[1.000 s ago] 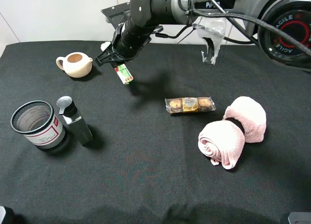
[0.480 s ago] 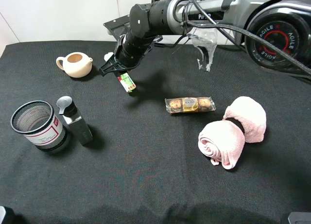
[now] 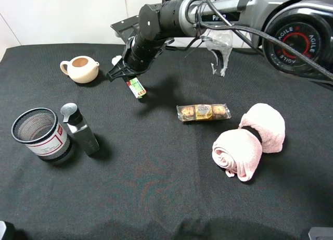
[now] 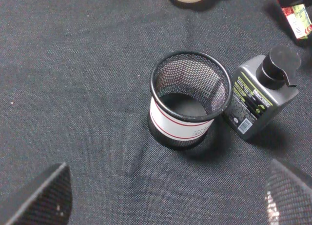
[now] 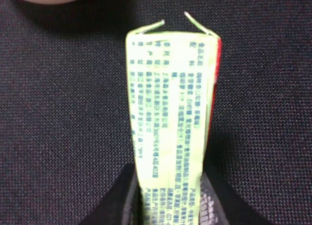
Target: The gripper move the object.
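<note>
Looking down from the high camera, I see my right claw (image 3: 126, 77) reaching across to the left half of the black cloth-covered table (image 3: 156, 198). Its two black fingers are clamped on the upper end of the slim white box with a green end and red markings (image 3: 137, 88). The box hangs tilted below the claw, its green end lowest and close to the cloth; I cannot tell whether it touches. It is near the cream ceramic teapot (image 3: 80, 68), on the side facing the clear packet of round gold-wrapped chocolates (image 3: 203, 112), which lies well apart from it.

On my right wrist camera the box (image 5: 168, 112) shows a pale green printed face with a red edge, pinched between the fingers (image 5: 129, 198).

My left claw (image 4: 165, 195) hangs off to the side of the black wire-mesh cup with a white band (image 4: 187, 105), its fingers (image 4: 44, 195) standing wide apart. The grey bottle with a black pump cap (image 4: 258, 100) stands just beside the cup. The rolled pink towel (image 3: 250, 141) lies near the chocolates.
</note>
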Action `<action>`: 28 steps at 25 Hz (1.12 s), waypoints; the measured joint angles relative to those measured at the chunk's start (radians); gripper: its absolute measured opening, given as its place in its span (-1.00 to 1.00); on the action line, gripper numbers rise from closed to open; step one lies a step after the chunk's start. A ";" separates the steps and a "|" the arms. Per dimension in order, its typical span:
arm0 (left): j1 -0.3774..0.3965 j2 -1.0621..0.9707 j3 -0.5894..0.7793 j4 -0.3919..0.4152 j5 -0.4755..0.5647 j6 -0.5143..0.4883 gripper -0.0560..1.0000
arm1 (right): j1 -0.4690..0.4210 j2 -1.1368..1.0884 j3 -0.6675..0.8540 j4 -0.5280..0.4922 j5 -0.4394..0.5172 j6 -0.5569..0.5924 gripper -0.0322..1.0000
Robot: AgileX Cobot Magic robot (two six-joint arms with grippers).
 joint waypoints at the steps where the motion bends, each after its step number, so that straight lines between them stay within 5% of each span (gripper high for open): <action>1: 0.000 0.000 0.000 0.000 0.000 0.000 0.68 | 0.000 0.000 0.000 0.000 0.000 0.000 -0.59; 18: 0.000 0.000 0.000 0.000 0.000 0.000 0.68 | 0.000 0.000 0.000 0.011 -0.031 -0.003 -0.57; 28: 0.000 0.000 0.000 0.000 0.000 0.000 0.68 | 0.000 0.000 0.000 -0.010 -0.058 -0.003 0.05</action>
